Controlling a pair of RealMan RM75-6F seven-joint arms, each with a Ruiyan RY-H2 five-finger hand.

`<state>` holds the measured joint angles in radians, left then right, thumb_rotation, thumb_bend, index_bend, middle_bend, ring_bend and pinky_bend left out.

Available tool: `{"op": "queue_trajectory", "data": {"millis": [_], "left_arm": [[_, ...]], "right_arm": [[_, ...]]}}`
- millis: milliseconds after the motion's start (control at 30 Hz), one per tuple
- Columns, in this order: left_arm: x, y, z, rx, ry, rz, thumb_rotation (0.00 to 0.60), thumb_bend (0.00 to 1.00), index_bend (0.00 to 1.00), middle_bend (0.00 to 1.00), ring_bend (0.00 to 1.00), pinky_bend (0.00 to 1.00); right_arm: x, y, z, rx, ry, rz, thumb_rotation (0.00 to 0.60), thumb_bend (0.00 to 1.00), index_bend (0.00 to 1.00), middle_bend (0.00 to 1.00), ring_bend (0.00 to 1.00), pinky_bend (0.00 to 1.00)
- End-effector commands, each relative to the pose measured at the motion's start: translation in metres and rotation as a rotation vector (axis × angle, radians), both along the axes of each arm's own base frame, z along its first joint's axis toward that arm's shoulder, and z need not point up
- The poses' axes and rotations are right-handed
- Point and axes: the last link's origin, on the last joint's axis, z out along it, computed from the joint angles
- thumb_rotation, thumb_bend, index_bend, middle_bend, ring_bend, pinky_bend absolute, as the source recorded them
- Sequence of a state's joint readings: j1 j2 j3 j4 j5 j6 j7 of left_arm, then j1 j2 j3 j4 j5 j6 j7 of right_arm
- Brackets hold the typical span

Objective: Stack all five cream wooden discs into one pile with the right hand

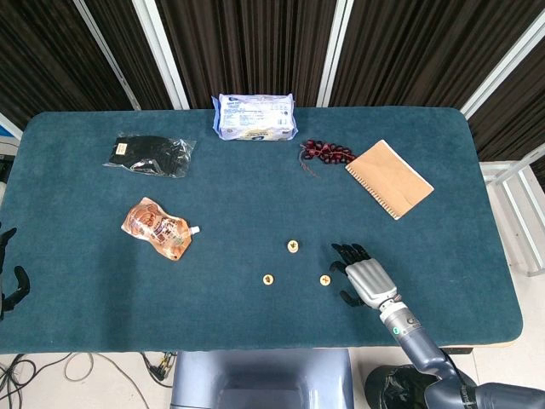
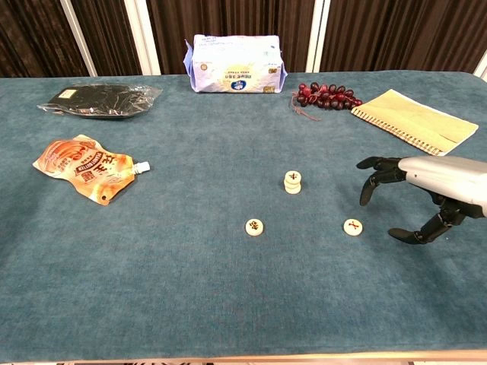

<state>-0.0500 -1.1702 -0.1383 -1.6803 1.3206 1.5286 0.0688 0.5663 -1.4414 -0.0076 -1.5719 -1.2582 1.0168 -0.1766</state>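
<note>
You can read no text: print on the white-and-blue plastic pack (image 2: 235, 64) (and the orange spouted pouch (image 2: 85, 168)) blurs

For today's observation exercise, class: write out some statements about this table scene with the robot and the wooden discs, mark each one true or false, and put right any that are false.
1. The right hand holds a disc. False: its fingers are spread and it holds nothing.
2. A small pile of discs stands on the table. True.
3. Two single discs lie flat and apart: one on the left, one nearer the right hand. True.
4. The notebook lies under the orange pouch. False: they lie far apart, on opposite sides of the table.
5. The grapes lie beside the notebook. True.
</note>
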Motion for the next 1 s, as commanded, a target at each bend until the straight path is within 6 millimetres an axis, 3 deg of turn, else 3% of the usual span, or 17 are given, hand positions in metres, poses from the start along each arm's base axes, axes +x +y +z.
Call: {"op": "queue_trajectory", "data": {"millis": [33,467,1000], "left_arm": [[0.0,0.0,0.0,0.0,0.001,0.0,0.6,0.62,0.14,0.0,0.0,0.0],[0.0,0.001,0.0,0.0,0.002,0.0,0.6,0.62,0.14,0.0,0.0,0.0],[0.0,0.001,0.001,0.002,0.004,-0.001,0.6,0.62,0.14,0.0,0.0,0.0]], "right_arm": [[-0.002,-0.002,-0.003,0.004,-0.011,-0.021,0.6,0.43,0.33,0.0,0.0,0.0],[0.006,-0.014,-0.02,0.02,-0.022,-0.014,0.6,0.43,0.37,0.0,0.0,0.0],[0.005,-0.015,-0.03,0.027,-0.018,-0.012,0.6,0.43,0.42,0.0,0.0,0.0]]}}
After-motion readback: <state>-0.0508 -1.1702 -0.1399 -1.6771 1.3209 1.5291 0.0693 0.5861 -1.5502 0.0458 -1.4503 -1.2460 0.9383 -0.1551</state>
